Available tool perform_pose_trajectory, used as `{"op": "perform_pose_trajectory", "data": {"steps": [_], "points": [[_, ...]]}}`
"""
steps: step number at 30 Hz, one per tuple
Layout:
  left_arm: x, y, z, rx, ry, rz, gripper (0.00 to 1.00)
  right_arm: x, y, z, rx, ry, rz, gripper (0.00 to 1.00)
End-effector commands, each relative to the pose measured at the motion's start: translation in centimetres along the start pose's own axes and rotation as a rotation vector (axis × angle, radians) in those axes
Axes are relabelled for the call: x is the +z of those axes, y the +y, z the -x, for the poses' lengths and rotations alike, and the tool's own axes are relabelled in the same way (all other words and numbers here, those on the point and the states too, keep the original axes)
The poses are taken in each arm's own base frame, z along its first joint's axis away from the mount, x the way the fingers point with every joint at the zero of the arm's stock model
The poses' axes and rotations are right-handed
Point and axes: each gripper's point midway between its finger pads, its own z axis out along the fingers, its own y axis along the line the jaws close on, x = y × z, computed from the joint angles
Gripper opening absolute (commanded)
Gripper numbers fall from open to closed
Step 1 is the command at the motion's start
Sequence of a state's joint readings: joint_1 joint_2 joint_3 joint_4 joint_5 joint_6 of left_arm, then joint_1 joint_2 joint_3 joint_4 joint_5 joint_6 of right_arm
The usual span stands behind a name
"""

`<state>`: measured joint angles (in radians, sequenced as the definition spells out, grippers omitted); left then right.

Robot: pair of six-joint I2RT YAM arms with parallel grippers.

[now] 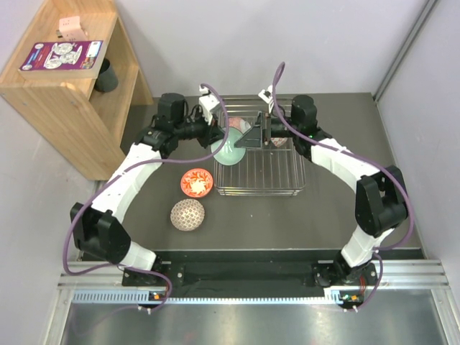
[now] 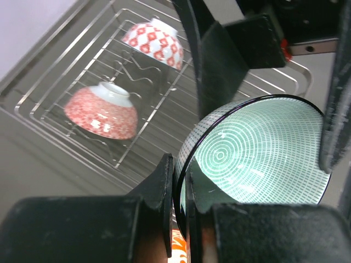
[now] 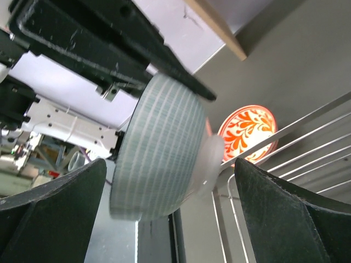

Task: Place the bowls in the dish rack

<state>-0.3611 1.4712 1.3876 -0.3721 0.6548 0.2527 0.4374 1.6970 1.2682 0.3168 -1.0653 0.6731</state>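
Note:
My left gripper (image 1: 220, 138) (image 2: 181, 183) is shut on the rim of the mint green bowl (image 1: 230, 149) (image 2: 258, 148). It holds the bowl tilted on edge over the left end of the silver dish rack (image 1: 284, 188). My right gripper (image 1: 253, 135) (image 3: 170, 219) is open, with the bowl's ribbed outside (image 3: 159, 148) between its fingers and untouched. Two red-and-white patterned bowls (image 2: 101, 109) (image 2: 153, 39) stand tilted on edge in the rack. The red-orange floral bowl (image 1: 197, 182) (image 3: 248, 131) and the beige-brown mesh bowl (image 1: 187, 214) sit on the table left of the rack.
A wooden shelf unit (image 1: 72, 93) stands at the back left with a dark cup (image 1: 106, 75) on its shelf and a printed card (image 1: 61, 55) on top. Walls close the table at the back and right.

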Motion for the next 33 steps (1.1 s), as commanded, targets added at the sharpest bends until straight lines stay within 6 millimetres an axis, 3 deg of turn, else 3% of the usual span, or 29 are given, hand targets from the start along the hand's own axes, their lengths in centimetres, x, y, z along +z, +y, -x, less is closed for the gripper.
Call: {"op": "perform_pose_trajectory", "data": {"steps": [1,9,16,24,29,33], "points": [[-1.7,0.6,4.6,0.123,-0.133,0.078,0.00,0.0,1.7,-0.1,-0.071,0.020,0.063,1.00],[-1.4,0.7,4.5,0.119,-0.140,0.075,0.00,0.6,2.7,-0.7,-0.073,0.037,0.112,0.98],[-1.5,0.5,4.9,0.112,-0.152,0.067,0.00,0.6,3.6,-1.1,-0.054,0.052,0.161,0.82],[-1.5,0.1,4.8,0.099,-0.156,0.051,0.00,0.7,4.5,-0.9,-0.040,0.030,0.232,0.73],[-1.3,0.0,4.6,0.093,-0.153,0.043,0.00,1.0,4.3,-1.1,-0.037,0.025,0.233,0.57],[-1.1,0.0,4.3,0.080,-0.146,0.036,0.00,1.0,4.3,-1.0,-0.045,0.018,0.231,0.30]]}}
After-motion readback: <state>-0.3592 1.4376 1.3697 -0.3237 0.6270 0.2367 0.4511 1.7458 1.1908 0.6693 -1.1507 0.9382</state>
